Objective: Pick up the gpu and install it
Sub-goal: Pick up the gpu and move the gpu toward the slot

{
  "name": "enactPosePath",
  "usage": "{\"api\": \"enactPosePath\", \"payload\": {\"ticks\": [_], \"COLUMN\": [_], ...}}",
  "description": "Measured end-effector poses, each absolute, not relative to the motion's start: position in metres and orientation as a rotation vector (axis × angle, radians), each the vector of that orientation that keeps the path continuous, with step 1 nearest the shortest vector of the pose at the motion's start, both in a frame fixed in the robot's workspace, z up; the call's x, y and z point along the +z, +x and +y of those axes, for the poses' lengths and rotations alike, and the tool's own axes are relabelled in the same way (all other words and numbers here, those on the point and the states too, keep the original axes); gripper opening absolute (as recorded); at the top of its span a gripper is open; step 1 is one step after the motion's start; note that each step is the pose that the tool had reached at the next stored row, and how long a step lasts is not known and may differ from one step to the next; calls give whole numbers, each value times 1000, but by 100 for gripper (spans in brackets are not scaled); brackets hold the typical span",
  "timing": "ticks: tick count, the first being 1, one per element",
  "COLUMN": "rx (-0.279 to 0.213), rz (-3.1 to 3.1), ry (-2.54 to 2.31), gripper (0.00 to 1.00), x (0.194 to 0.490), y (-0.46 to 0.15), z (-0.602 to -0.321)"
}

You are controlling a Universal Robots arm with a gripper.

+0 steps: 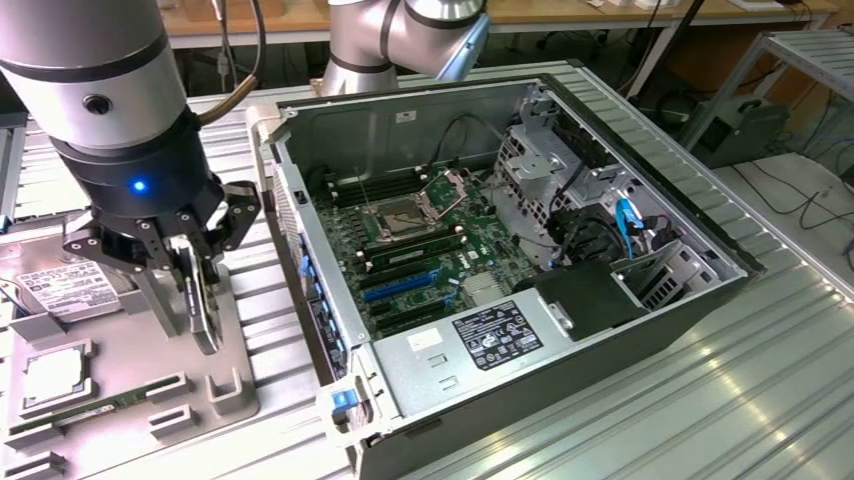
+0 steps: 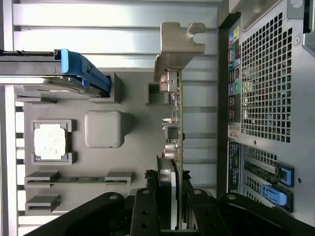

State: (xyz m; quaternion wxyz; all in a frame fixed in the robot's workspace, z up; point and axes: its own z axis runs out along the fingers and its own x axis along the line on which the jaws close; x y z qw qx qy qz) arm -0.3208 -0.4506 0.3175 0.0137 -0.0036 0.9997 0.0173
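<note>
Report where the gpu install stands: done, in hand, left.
Done: the gripper has its fingers shut on the gpu, holding it upright on edge. In hand: the card hangs over the grey tray, beside the open computer case. Left: the install itself; the card is outside the case and the blue slots on the motherboard are vacant.

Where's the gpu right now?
In the exterior view, the gpu is held on edge in the gripper, above the grey tray, to the exterior view's left of the open case.
</note>
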Motion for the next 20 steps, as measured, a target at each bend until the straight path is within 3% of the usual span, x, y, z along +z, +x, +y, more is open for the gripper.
{"api": "enactPosePath", "payload": {"ticks": [6, 20], "rx": [55, 55], "rz": [3113, 3111], "ry": [-27, -27], "gripper": [28, 28], "x": [326, 382], "y": [-321, -321], "z": [-451, -451]}}
